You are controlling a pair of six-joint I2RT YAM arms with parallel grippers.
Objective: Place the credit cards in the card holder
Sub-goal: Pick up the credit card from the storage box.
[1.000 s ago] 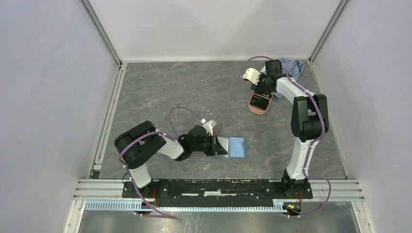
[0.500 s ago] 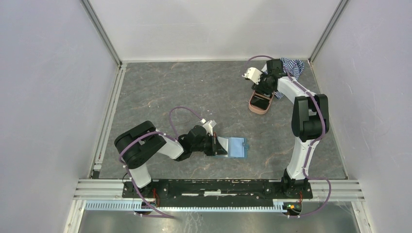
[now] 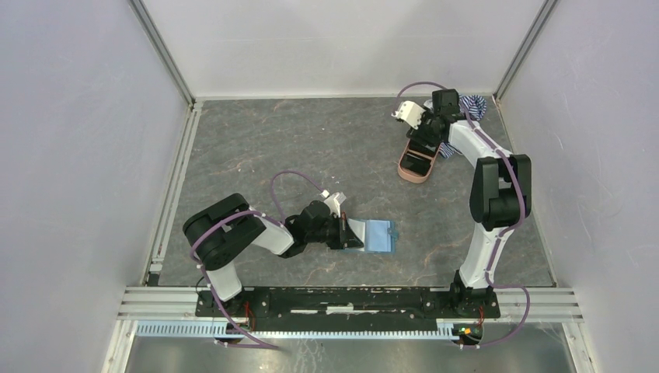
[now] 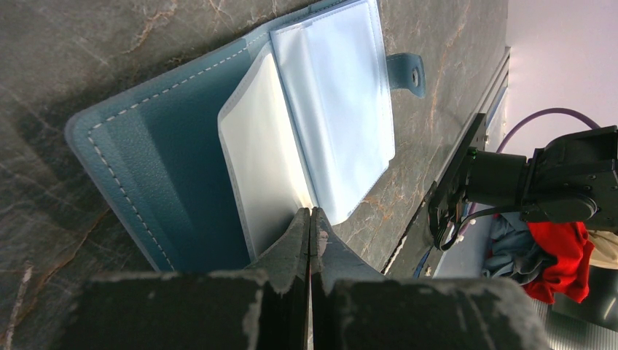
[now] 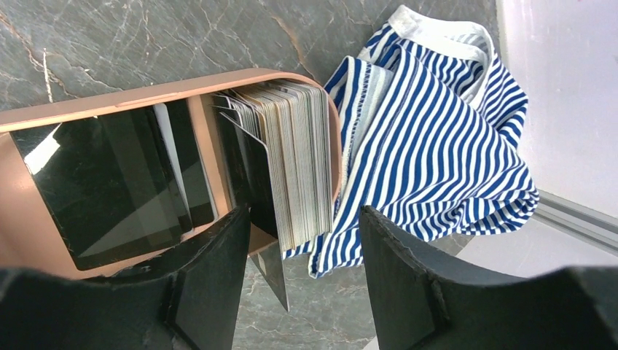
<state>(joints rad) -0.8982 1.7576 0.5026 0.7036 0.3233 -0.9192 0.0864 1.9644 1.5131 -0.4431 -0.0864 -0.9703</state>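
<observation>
Credit cards (image 5: 291,160) packed in pink case (image 5: 146,91), right gripper (image 5: 306,222) parted

We see the left arm (image 3: 233,233) and right arm (image 3: 497,194) built of black joints and white shells, purple cables (image 3: 291,172) looping alongside, and scuffed black gripper fingers (image 4: 280,266).

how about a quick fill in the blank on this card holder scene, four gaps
1. The card holder lies ___ on the table.
2. The left gripper is pinched ___ on the edge of a clear sleeve.
3. The credit cards stand packed on edge in the ___ case.
4. The right gripper hangs with open jaws over them, beside a blue-and-white ___ cloth.

Missing words: open; shut; pink; striped
</observation>
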